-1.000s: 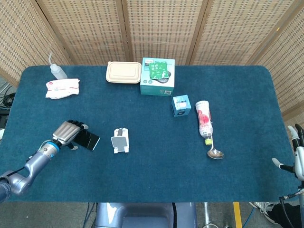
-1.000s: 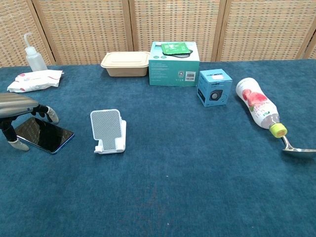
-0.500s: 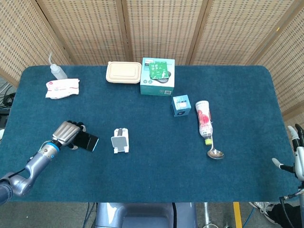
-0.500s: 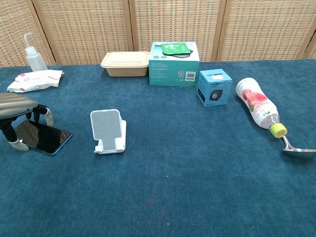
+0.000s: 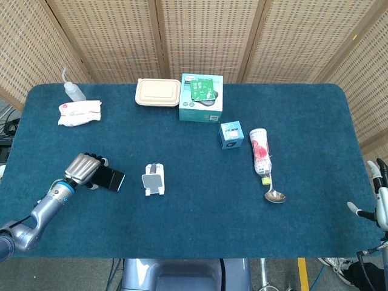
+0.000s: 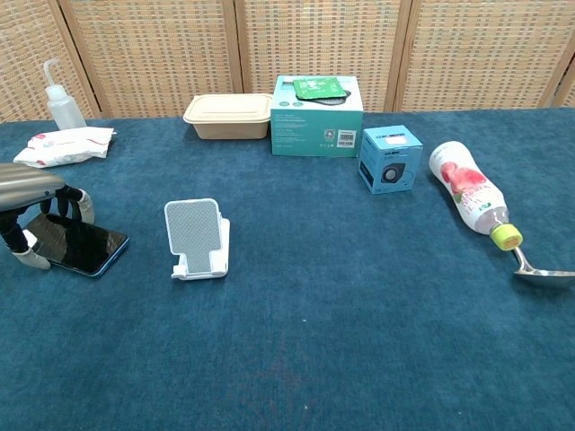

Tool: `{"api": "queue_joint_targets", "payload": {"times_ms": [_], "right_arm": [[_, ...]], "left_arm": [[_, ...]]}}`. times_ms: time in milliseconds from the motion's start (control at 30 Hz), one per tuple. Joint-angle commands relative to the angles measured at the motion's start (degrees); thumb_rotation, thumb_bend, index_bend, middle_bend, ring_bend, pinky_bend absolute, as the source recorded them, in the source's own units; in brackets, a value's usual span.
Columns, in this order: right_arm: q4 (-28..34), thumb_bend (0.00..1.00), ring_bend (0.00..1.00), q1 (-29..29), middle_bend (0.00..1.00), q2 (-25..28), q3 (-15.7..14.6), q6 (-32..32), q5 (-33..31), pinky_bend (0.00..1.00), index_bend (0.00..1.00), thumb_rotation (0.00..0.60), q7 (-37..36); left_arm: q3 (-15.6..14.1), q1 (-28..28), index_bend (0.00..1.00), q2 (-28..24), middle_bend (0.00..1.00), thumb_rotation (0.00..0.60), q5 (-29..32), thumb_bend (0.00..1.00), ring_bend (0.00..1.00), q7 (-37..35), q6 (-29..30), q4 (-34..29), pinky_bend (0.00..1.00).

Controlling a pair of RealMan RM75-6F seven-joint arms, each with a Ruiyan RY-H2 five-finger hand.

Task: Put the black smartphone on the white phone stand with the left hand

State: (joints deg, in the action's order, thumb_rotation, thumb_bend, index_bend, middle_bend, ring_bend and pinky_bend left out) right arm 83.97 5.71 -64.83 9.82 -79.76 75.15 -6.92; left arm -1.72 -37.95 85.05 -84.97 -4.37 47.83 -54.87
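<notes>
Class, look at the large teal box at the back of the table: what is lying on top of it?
A green packet lies flat on the large teal box. The box's printed lid shows around it; the part beneath the packet is covered.

Left hand low at the table's left side; right hand at the far right edge of the head view.

Left arm reaches in from the lower-left corner, forearm angled up and right. Left hand (image 5: 81,169) is palm-down, back of hand upward, fingers (image 6: 83,207) arched downward over the black smartphone (image 6: 79,245), fingertips at its edges. Whether it grips cannot be told. Right hand (image 5: 377,197) shows only partly, fingers apart, holding nothing.
</notes>
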Motion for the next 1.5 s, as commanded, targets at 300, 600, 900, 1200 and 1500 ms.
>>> {"api": "queue_joint_targets", "payload": {"times_ms": [300, 600, 900, 1200, 1500], "right_arm": [[0.30, 0.05, 0.00, -0.23, 0.00, 0.37, 0.10, -0.34, 0.03, 0.00, 0.00, 0.600, -0.74], [0.43, 0.05, 0.00, -0.54, 0.00, 0.89, 0.23, -0.83, 0.23, 0.00, 0.00, 0.600, -1.97], [0.50, 0.05, 0.00, -0.98, 0.00, 1.48, 0.15, -1.38, 0.82, 0.00, 0.00, 0.600, -3.71], [0.06, 0.05, 0.00, -1.40, 0.00, 2.24, 0.25, -1.31, 0.85, 0.00, 0.00, 0.600, -6.67], [0.02, 0.05, 0.00, -1.80, 0.00, 3.25, 0.15, -1.11, 1.22, 0.00, 0.00, 0.600, -9.66]], "left_arm": [[0.92, 0.36, 0.45, -5.03, 0.48, 0.600, -1.39, 0.22, 0.40, 0.62, 4.77, -5.26, 0.35], [2.38, 2.06, 0.45, -14.43, 0.48, 0.600, -9.72, 0.21, 0.40, 16.55, 21.04, -17.54, 0.35], [3.10, -0.01, 0.46, -17.99, 0.48, 0.600, -21.12, 0.21, 0.40, 45.07, 24.64, -26.68, 0.36], [5.37, -4.02, 0.47, -15.06, 0.48, 0.600, -23.88, 0.22, 0.40, 59.61, 17.75, -31.88, 0.36], [5.48, -6.39, 0.47, -13.79, 0.48, 0.600, -25.07, 0.22, 0.40, 69.31, 9.93, -32.77, 0.36]]}}
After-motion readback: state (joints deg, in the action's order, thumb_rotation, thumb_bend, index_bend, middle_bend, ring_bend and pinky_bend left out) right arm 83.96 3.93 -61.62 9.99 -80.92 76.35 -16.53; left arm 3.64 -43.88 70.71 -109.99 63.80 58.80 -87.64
